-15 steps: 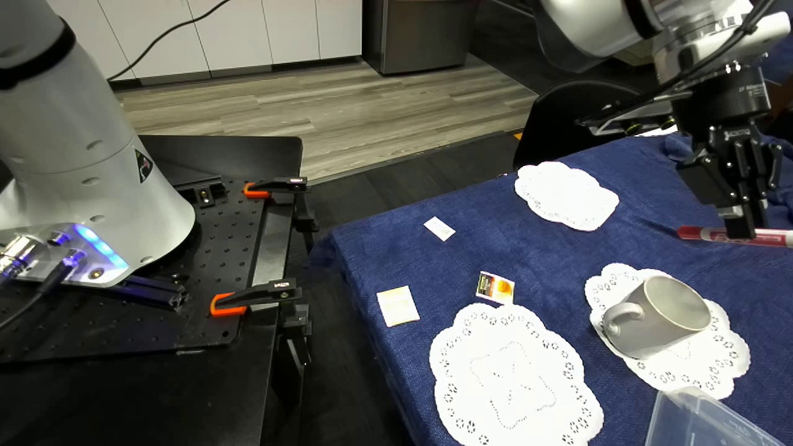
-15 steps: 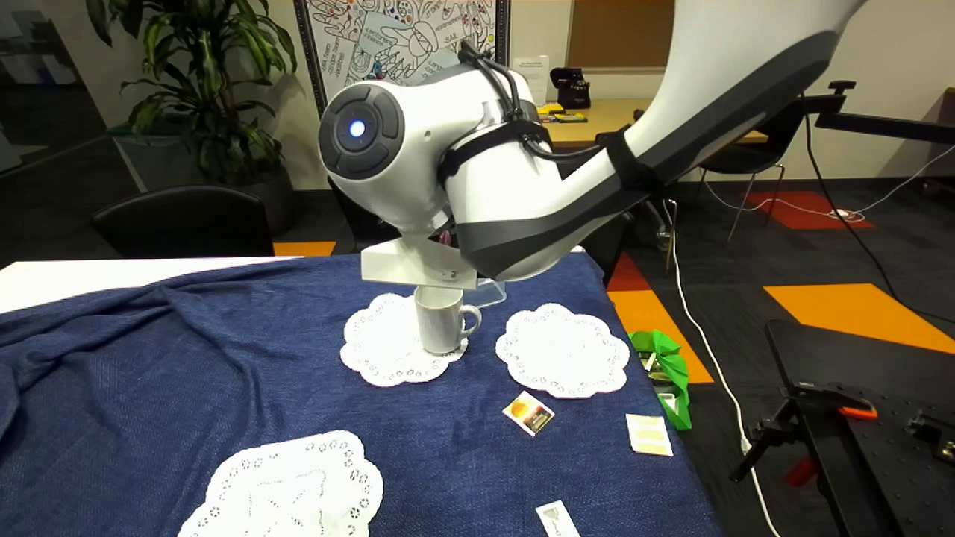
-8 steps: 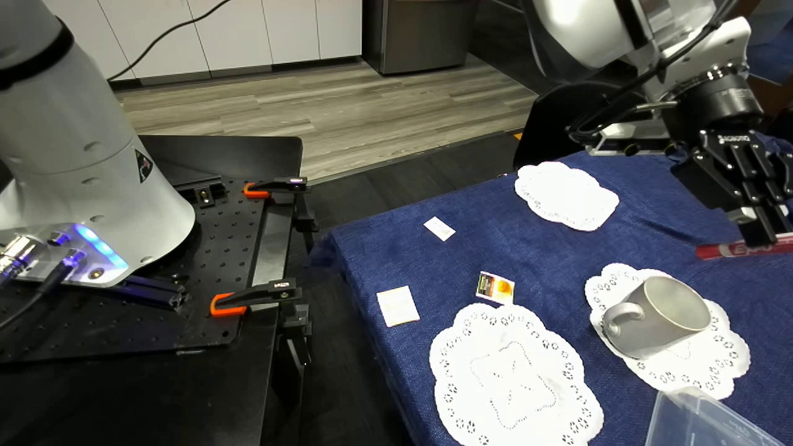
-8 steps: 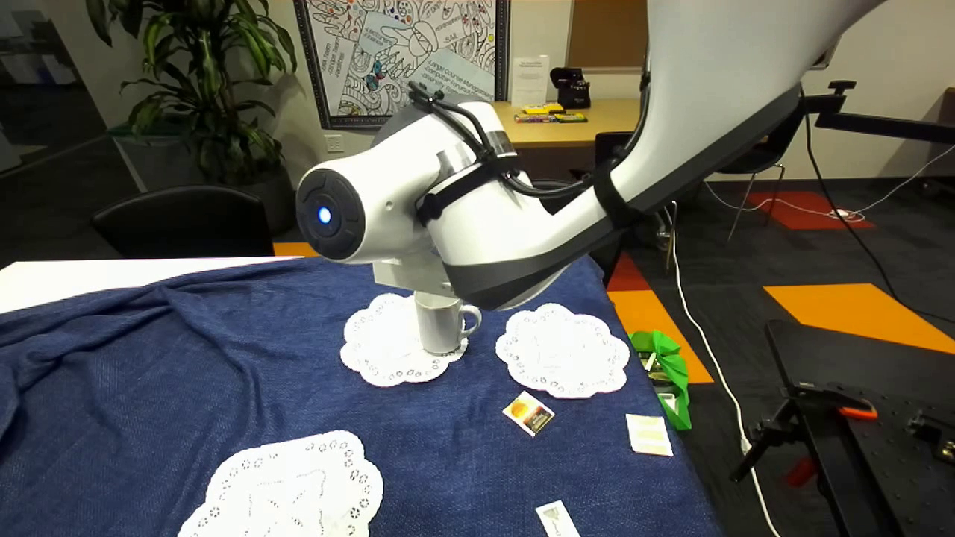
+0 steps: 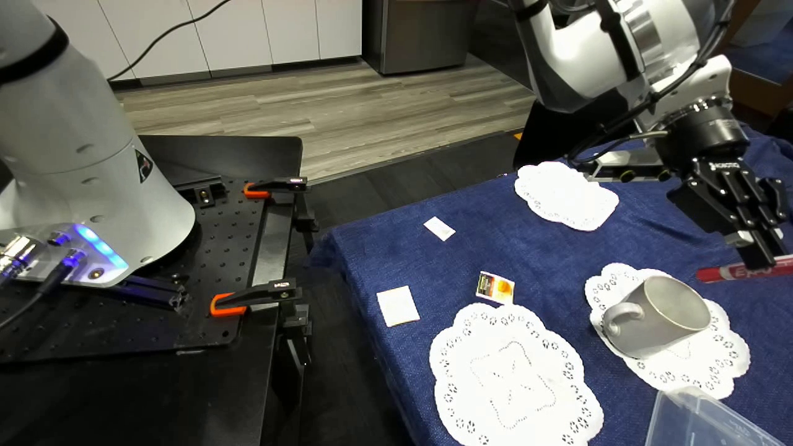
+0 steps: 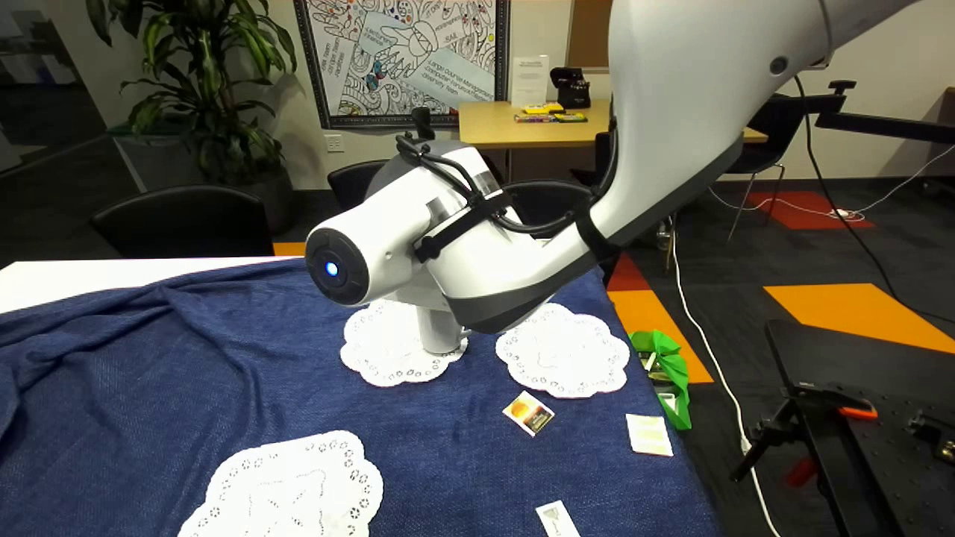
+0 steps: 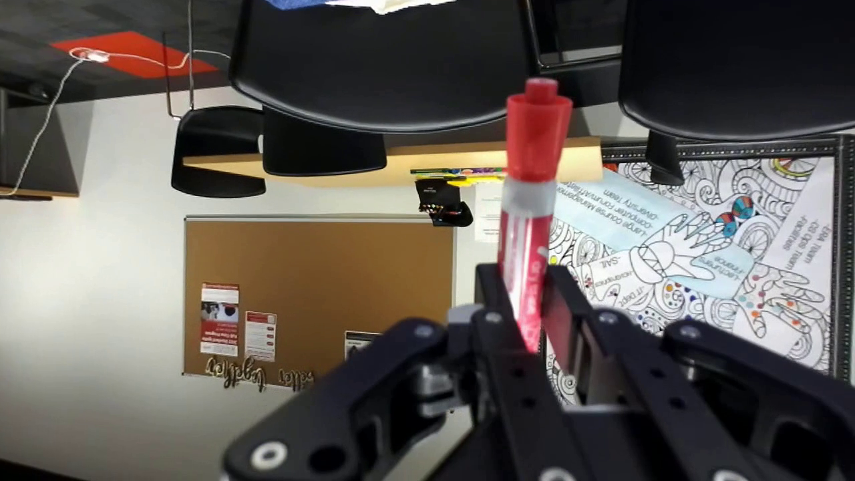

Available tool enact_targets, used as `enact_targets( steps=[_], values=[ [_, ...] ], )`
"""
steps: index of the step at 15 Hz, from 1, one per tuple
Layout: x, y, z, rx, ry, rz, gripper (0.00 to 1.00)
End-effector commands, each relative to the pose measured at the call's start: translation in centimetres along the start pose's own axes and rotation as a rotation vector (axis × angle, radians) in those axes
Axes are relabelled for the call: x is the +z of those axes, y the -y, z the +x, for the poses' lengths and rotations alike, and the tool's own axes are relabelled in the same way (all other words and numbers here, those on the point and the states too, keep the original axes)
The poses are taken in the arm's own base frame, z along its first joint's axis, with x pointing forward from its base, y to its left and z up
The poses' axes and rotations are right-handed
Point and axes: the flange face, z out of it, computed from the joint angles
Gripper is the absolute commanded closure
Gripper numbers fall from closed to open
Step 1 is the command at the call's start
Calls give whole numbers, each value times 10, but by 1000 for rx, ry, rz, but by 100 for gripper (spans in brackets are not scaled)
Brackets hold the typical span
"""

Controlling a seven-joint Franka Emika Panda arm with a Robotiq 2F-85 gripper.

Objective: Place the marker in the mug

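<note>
The red marker (image 5: 723, 273) has a white band and lies roughly level in the air. My gripper (image 5: 767, 259) is shut on it, and one end reaches past the fingers toward the mug's side. In the wrist view the marker (image 7: 534, 150) stands between the fingers (image 7: 528, 287), red cap outward. The pale grey mug (image 5: 647, 325) stands upright on a white lacy doily, its mouth open, to the lower left of the marker. In an exterior view the mug (image 6: 439, 334) has its top and most of its handle hidden by the arm; the gripper and marker are hidden there too.
A clear plastic container (image 5: 706, 421) stands beside the mug's doily (image 5: 731, 353). Two other doilies (image 5: 514, 378) (image 5: 567, 195) and small paper packets (image 5: 495, 288) (image 5: 398, 306) lie on the blue cloth (image 5: 458, 266). Black chairs (image 7: 381, 60) are beyond the table.
My gripper has moved a little sideways with the marker, at about the same height, and the hand has tilted. The arm now covers more of the mug in an exterior view. The mug has not moved.
</note>
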Motion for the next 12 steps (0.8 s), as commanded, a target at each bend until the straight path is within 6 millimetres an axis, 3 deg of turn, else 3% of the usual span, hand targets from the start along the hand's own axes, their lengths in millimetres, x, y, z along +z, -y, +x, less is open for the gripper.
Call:
enact_targets(
  steps=[1,12],
  values=[
    [1,10,-10,24,-17,52,95],
    [6,17,-59,-42,18,168,95]
  ],
)
